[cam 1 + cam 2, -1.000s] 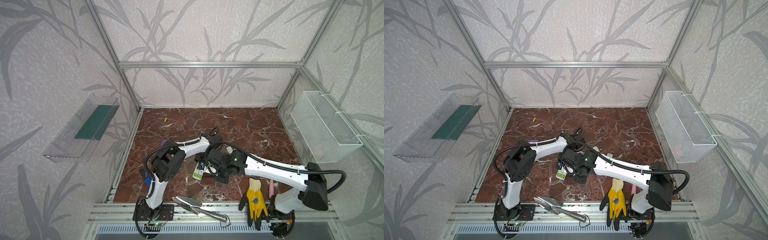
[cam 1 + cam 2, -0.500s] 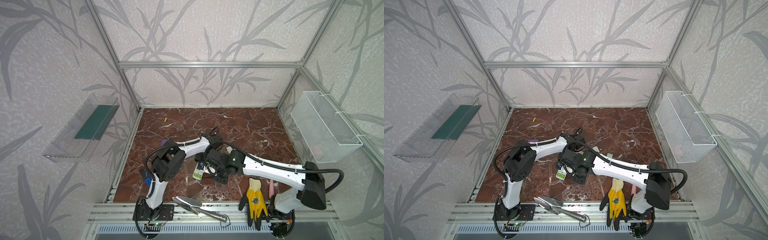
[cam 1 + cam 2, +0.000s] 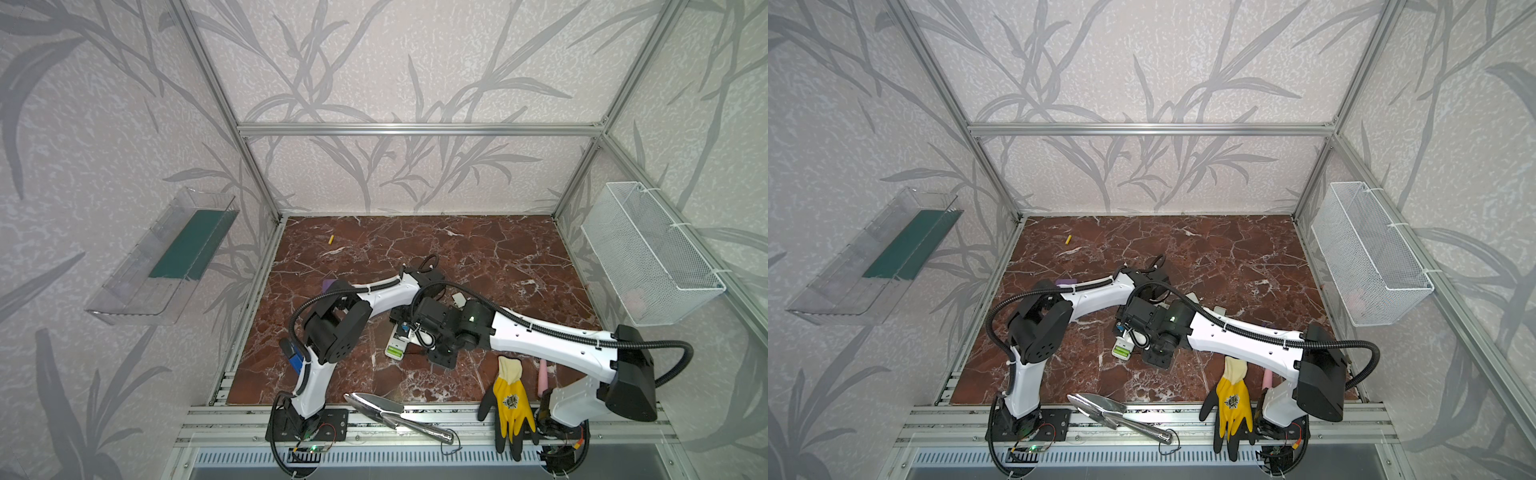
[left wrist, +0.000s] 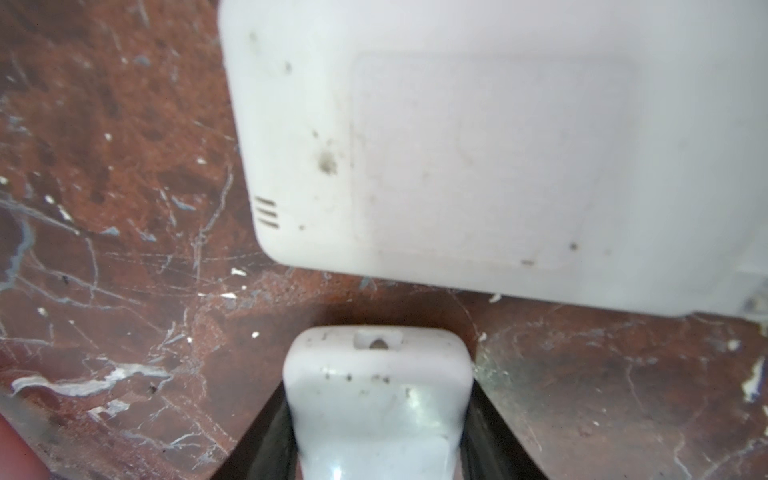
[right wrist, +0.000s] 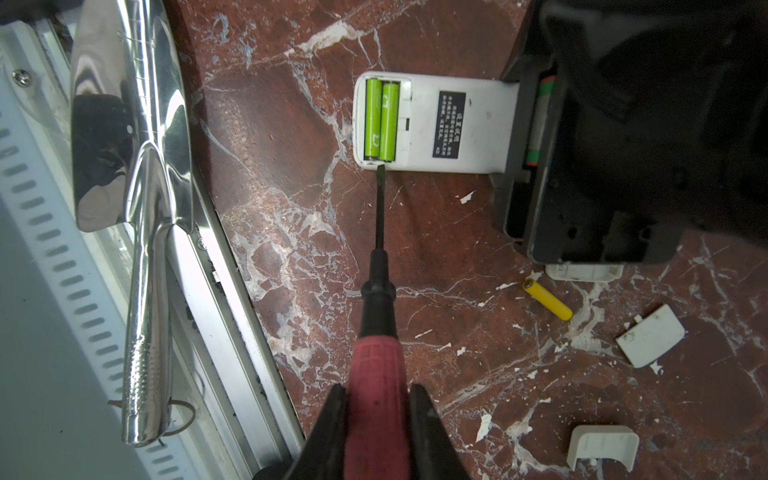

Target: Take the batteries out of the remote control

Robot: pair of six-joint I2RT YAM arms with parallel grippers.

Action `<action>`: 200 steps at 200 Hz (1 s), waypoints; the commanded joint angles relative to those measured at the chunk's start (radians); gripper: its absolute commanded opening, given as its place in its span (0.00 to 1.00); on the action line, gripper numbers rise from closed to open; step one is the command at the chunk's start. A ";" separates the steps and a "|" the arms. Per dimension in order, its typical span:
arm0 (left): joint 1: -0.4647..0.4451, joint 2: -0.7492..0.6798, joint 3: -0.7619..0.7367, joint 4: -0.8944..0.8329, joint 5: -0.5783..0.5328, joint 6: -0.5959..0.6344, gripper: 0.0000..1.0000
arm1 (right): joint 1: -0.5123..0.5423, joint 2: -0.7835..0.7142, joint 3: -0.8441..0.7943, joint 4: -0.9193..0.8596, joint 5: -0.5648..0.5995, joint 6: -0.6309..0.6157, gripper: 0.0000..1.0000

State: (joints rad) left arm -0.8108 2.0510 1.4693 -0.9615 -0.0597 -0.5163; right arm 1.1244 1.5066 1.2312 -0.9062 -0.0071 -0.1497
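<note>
While right jaws clamp screwdriver (image 5: 379,332), tip at remote (image 5: 478,124) edge, 2 green batts (image 5: 382,120) sit in open compt.; left jaws grip remote's other end; yellow batt (image 5: 547,300) loose on bench (image 5: 291,124).

Right jaws holding still, near remote (image 3: 395,340)

On my right wrist feed the far end of the remote control (image 5: 449,124) is hidden under the left arm (image 5: 623,145), and the screwdriver (image 5: 376,365) handle runs off the edge. My left wrist feed shows a white casing (image 4: 478,145), blurred and cropped; I can't identify it.
</note>
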 commanded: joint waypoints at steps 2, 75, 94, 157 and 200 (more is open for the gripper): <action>-0.006 0.037 0.002 -0.029 -0.036 -0.016 0.01 | -0.005 -0.003 0.030 0.001 0.003 0.013 0.00; -0.008 0.038 0.006 -0.039 -0.054 -0.021 0.00 | -0.018 0.046 0.060 -0.034 -0.005 0.034 0.00; -0.008 0.040 0.008 -0.039 -0.056 -0.021 0.00 | -0.020 0.063 0.075 -0.046 -0.012 0.038 0.00; -0.011 0.044 0.009 -0.039 -0.061 -0.020 0.00 | -0.021 0.115 0.113 -0.078 0.004 0.055 0.00; -0.010 0.051 0.009 -0.047 -0.082 -0.021 0.00 | -0.021 0.119 0.150 -0.118 0.042 0.064 0.00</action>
State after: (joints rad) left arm -0.8116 2.0548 1.4746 -0.9680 -0.0631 -0.5171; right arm 1.1126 1.6093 1.3365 -0.9821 -0.0040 -0.1173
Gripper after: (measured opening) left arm 0.515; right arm 0.239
